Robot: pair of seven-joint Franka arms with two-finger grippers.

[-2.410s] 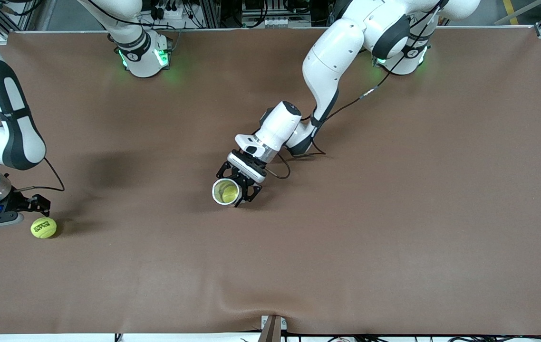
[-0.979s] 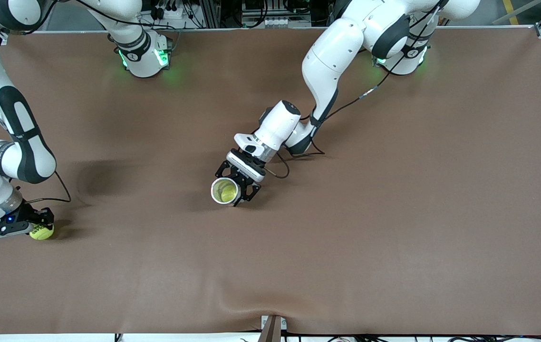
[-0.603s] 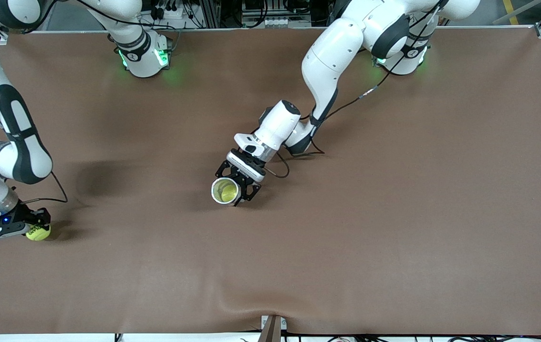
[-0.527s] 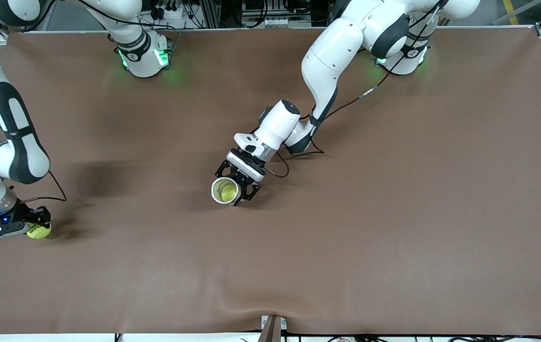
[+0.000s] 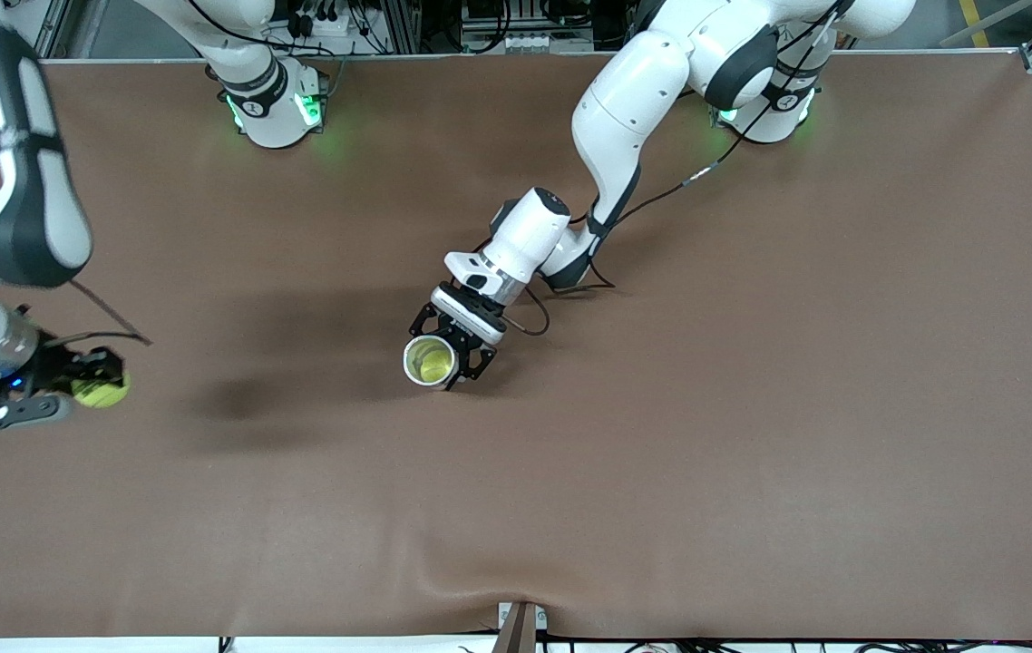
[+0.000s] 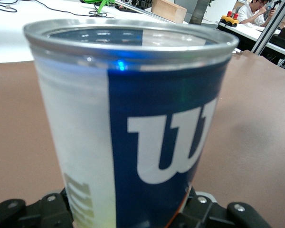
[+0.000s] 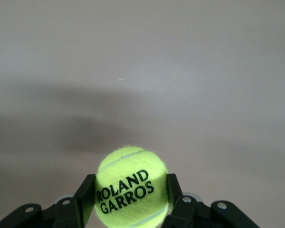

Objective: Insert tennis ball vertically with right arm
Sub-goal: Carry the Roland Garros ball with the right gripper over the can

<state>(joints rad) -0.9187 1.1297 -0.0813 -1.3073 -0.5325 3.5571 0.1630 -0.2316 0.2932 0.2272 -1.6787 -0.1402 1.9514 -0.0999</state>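
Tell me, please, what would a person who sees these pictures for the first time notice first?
Probably the bright yellow tennis ball, printed ROLAND GARROS and clamped in the right gripper, up in the air over the right arm's end of the brown table. Next, the open can standing upright at the table's middle, held by the left gripper; its side shows a blue label with white lettering, and something yellow-green lies inside.

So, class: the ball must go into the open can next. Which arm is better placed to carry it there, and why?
Right. The right gripper is shut on the tennis ball above the table. The left gripper holds the can upright, mouth open, so it is occupied.
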